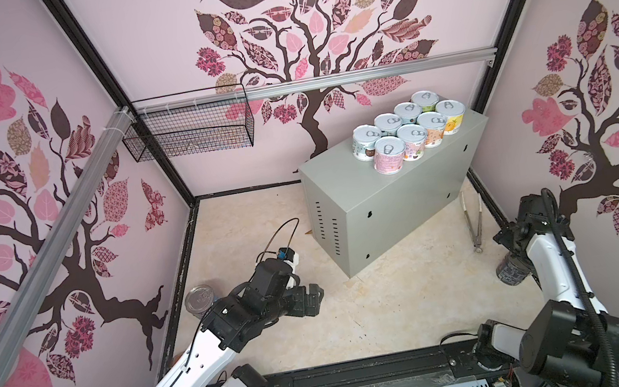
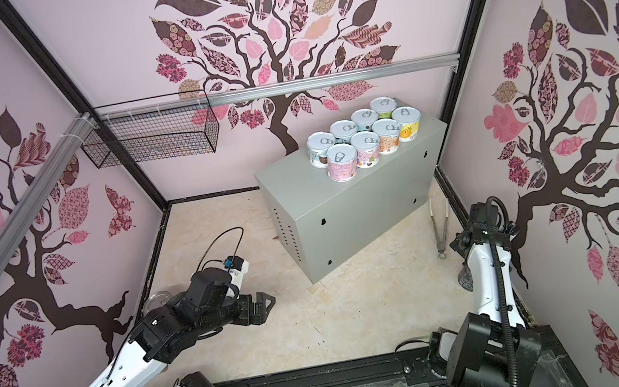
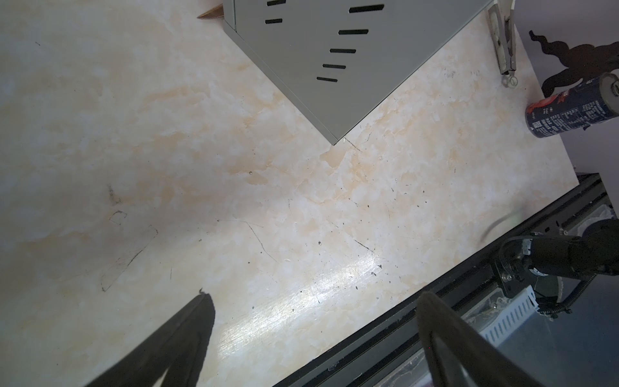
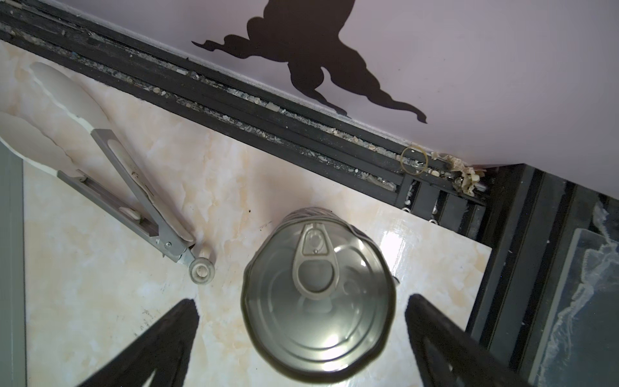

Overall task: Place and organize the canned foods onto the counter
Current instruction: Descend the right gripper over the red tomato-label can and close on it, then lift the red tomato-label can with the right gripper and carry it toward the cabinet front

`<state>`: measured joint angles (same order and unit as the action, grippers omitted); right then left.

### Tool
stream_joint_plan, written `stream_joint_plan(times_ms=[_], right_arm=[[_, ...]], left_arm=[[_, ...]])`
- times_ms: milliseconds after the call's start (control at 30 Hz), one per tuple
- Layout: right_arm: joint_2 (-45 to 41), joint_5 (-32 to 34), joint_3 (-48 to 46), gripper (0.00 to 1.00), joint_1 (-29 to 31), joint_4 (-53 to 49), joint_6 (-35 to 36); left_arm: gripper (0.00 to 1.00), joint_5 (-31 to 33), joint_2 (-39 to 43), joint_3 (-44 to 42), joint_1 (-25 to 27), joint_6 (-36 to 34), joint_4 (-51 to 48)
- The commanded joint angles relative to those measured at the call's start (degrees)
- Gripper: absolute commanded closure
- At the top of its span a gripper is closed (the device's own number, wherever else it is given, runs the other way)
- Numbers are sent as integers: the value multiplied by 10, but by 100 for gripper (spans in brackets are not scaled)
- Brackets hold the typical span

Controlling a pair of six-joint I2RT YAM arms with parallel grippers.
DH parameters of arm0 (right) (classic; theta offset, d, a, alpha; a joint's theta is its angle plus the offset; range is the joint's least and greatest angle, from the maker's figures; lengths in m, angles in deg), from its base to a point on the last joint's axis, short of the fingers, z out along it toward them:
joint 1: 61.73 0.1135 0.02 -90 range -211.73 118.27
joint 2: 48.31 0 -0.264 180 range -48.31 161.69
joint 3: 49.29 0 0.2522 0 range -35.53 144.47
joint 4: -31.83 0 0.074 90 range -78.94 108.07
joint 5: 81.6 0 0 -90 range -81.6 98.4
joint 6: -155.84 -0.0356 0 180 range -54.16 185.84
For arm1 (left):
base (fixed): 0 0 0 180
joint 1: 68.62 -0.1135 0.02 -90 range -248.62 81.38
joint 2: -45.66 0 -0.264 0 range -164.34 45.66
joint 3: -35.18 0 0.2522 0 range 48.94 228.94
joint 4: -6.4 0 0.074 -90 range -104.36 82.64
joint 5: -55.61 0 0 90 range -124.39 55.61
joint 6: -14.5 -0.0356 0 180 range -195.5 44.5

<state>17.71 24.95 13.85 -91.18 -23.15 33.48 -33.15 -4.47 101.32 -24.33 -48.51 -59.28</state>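
Eight short cans point(image 1: 409, 132) occupied the counter point(image 1: 405, 196), upper right, while the wide-spread right gripper point(image 4: 303, 299) flanked the dark-labelled can point(image 4: 318, 311), apparently to grasp it.

the desk point(image 1: 405, 196) is light grey with dark slots. the short cans point(image 1: 411, 136) have pale lids and pastel labels. the walls point(image 1: 480, 7) are pale pink with dark brown trees. the floor point(image 1: 243, 213) is cream marble.
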Motion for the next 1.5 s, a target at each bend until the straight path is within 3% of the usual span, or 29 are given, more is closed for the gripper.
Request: stream_joint_plan(times_ms=[0,833,1167,1367,1467], right_arm=[[12,12,-3,0,-9,-1,-8],[82,-15,-49,1,-28,70,-1],[77,6,-54,15,-28,84,15],[76,-1,-58,33,-28,92,24],[72,0,-51,36,-29,82,32]], left_arm=[[2,4,3,-13,2,-4,9],[2,6,-5,-13,5,-4,9],[2,6,-5,-14,4,-5,9],[2,6,-5,-14,5,-5,9],[2,6,-4,-14,4,-5,9]])
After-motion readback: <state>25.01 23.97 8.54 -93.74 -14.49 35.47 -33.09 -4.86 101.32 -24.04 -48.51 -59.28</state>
